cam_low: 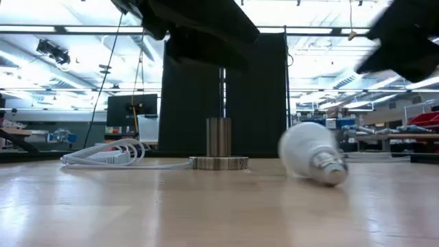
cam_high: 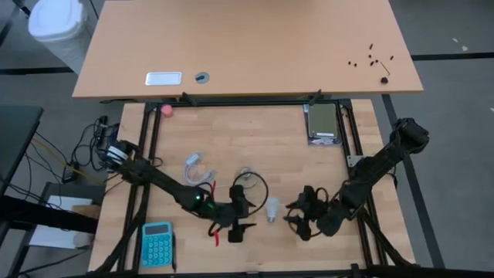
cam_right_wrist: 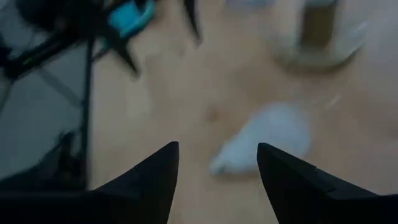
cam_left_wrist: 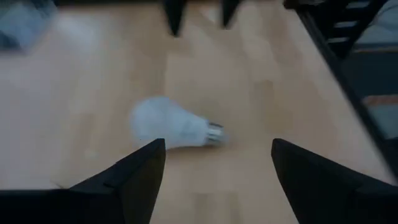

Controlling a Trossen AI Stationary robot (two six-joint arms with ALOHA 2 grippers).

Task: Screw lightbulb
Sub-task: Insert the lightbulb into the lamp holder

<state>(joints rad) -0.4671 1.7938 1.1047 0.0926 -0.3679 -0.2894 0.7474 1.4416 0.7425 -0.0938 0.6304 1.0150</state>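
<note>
The white lightbulb (cam_high: 272,208) lies on its side on the wooden table, between my two grippers and touched by neither. In the low view the lightbulb (cam_low: 310,152) shows its silvery screw base toward the right. My left gripper (cam_high: 244,213) hovers open just to its left, and the lightbulb (cam_left_wrist: 171,124) shows ahead of its spread fingers. My right gripper (cam_high: 298,216) hovers open to its right, with the blurred lightbulb (cam_right_wrist: 267,140) beyond its fingers. The metal socket (cam_low: 219,145) stands upright on its round base, a little beyond the bulb.
A white cord (cam_high: 197,170) coils left of the socket. A teal calculator (cam_high: 157,243) lies at the near left, a pink ball (cam_high: 166,110) at the far left, and a grey box (cam_high: 323,123) at the far right. A second tabletop (cam_high: 247,46) adjoins the far edge.
</note>
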